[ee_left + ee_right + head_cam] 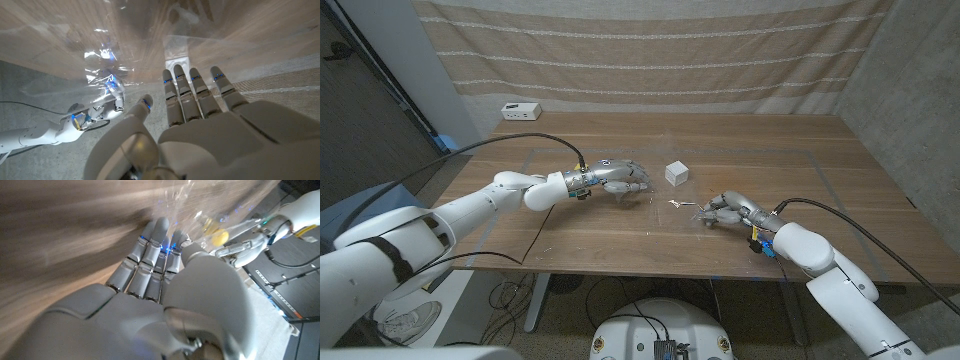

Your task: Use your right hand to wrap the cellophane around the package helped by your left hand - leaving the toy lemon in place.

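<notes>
The small white package (676, 172) stands mid-table on a clear cellophane sheet (655, 200); the package (177, 51) also lies just beyond my left fingertips (180, 75). My left hand (620, 178) reaches in beside the package, fingers straight and apart, holding nothing. A yellow toy lemon (218, 236) lies under the cellophane close to my left hand (242, 250). My right hand (725, 210) sits at the sheet's near right edge and grips a crumpled bunch of cellophane (686, 206). That glinting bunch (106, 80) rises from my right hand (102, 107).
A white box-shaped device (520, 111) sits at the table's back left corner. A black cable (535, 240) runs over the front left of the table (820, 160). Tape lines mark a rectangle on the wood. A striped curtain hangs behind.
</notes>
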{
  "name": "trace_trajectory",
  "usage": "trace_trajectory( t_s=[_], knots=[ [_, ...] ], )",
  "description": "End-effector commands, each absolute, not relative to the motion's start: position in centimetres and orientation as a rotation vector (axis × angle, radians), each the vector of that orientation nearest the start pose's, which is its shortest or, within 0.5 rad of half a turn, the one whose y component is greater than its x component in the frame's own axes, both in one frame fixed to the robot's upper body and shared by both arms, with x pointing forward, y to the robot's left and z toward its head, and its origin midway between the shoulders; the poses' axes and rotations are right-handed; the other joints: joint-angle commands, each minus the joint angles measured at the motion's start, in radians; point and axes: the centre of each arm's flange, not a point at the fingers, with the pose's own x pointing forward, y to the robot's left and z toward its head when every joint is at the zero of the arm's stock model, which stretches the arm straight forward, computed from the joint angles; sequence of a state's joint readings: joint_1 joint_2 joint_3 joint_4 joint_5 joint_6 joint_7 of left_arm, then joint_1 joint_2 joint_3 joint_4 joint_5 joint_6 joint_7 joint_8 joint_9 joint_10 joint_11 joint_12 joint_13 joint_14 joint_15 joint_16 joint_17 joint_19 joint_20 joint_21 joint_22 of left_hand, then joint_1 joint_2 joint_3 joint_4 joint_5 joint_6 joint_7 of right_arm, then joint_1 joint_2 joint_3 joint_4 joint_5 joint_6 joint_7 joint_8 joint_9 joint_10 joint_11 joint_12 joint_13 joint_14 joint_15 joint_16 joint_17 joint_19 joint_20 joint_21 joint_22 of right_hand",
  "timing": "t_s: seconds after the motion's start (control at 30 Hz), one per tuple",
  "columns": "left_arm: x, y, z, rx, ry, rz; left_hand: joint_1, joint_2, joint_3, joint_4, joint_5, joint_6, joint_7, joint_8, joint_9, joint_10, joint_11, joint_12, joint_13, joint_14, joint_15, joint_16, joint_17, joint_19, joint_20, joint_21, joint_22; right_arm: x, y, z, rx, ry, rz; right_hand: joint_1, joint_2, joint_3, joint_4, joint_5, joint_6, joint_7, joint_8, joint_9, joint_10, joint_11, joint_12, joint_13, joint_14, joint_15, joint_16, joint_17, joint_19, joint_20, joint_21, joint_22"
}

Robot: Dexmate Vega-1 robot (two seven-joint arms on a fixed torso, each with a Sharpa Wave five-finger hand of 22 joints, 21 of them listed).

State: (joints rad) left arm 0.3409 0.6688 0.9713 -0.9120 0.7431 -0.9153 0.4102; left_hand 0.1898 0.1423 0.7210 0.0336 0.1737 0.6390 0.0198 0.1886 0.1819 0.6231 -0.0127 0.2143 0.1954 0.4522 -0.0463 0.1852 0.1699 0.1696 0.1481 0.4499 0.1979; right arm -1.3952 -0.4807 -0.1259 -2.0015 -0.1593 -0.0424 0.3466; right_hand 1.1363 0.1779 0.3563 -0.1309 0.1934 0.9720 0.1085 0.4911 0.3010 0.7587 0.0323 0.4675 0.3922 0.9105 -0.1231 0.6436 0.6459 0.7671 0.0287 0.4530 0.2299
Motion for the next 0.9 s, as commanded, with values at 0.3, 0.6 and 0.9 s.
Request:
trace_trajectory(
  t_s=[0.3,0.6,0.9],
  knots=[
    [63.4,20.5,-2.9,1.511,-1.138,-0.568,0.0,-0.005,0.011,-0.005,-0.003,-0.004,0.002,-0.001,0.002,0.011,-0.002,0.002,0.003,0.018,-0.005,0.002,0.001,0.007,-0.001,-0.003,0.001,49.3,-22.2,-8.1,0.31,-0.772,0.553,0.003,-0.006,0.004,0.003,-0.005,0.002,-0.021,0.008,0.002,-0.009,-0.018,0.011,0.018,-0.02,-0.066,-0.005,0.025,-0.027,-0.013,0.01,0.011],
    [63.1,20.5,-2.9,1.505,-1.132,-0.571,0.003,-0.006,0.015,-0.009,-0.003,-0.011,0.003,-0.003,0.002,0.007,-0.003,-0.001,0.002,0.029,-0.003,0.004,0.0,0.015,0.0,0.0,0.001,50.0,-21.5,-7.6,0.325,-0.756,0.511,0.007,0.0,0.002,0.003,-0.013,-0.013,-0.024,0.006,-0.006,-0.027,-0.026,0.012,0.034,0.008,-0.082,0.026,0.069,0.014,-0.043,0.058,0.032],
    [62.8,20.5,-3.0,1.505,-1.125,-0.565,0.002,-0.008,0.016,-0.011,-0.004,-0.013,0.001,-0.003,0.002,0.006,0.0,-0.002,0.002,0.034,-0.002,0.003,0.0,0.02,-0.001,0.001,0.001,51.0,-19.9,-6.7,0.288,-0.711,0.511,0.024,-0.001,-0.012,-0.003,-0.012,-0.021,-0.024,0.008,-0.015,-0.023,-0.019,0.008,0.044,0.082,-0.094,0.087,0.118,0.113,-0.084,0.171,0.083]
  ],
)
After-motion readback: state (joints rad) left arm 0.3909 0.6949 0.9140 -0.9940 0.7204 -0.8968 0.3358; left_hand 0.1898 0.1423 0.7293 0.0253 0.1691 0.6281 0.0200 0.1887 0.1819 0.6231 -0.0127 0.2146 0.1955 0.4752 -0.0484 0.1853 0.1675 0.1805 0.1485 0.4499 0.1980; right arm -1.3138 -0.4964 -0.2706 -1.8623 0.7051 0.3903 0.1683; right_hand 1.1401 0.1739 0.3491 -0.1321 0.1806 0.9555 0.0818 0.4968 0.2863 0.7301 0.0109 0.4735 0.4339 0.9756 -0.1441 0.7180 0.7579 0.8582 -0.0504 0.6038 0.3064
